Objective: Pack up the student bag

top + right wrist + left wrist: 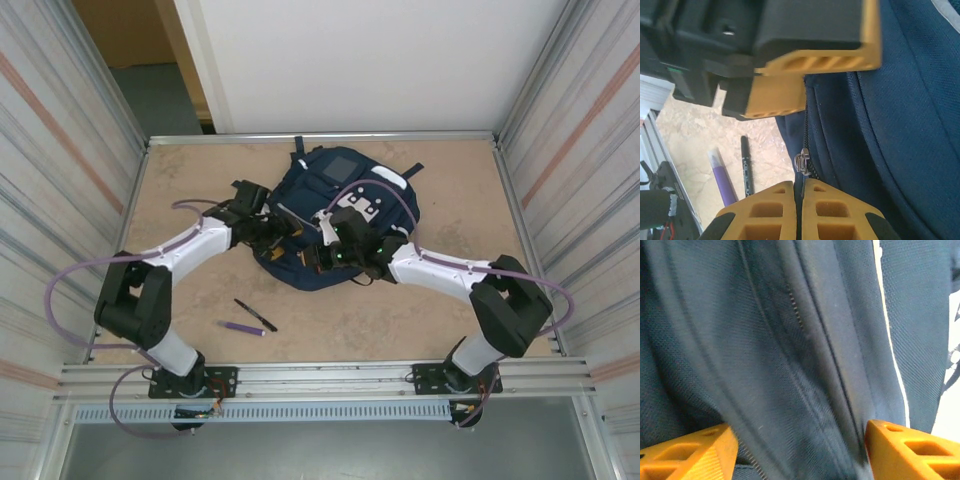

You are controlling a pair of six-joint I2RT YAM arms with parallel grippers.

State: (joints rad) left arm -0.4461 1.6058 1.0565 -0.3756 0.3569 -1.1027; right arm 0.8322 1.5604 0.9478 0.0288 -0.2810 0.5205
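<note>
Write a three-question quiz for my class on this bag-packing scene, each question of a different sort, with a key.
1. True or false: the left claw is clamped shut on the student bag.
2. What is the right claw shut on? A) a shoulder strap B) the zipper pull C) a pencil case
3. Fill in: on the table, in front of the bag, a black pen lies beside a ____ pen.

Key
1. False: its fingers stand wide apart over the bag's fabric.
2. B
3. Purple: the purple pen.
</note>
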